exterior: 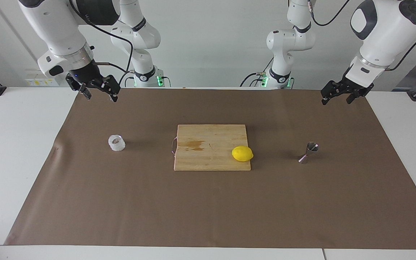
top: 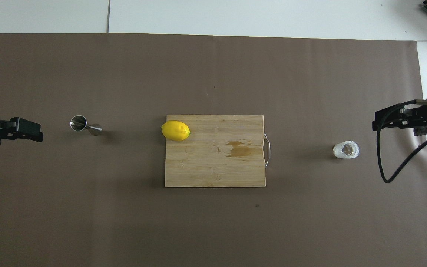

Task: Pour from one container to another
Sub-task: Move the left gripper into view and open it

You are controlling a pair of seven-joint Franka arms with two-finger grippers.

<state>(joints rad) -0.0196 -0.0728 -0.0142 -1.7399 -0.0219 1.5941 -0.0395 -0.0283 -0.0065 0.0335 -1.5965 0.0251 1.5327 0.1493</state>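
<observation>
Glass cup stands upright, mouth up, on the brown mat toward the right arm's end of the table, with the right pincer raised over the mat, spread wide and empty. Steel jigger stands upright, long axis vertical, toward the left arm's end; the left pincer hangs spread and empty.

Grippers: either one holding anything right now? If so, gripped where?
Nothing held. Left gripper and right gripper are both open and raised; glass cup and jigger stand untouched.
</observation>
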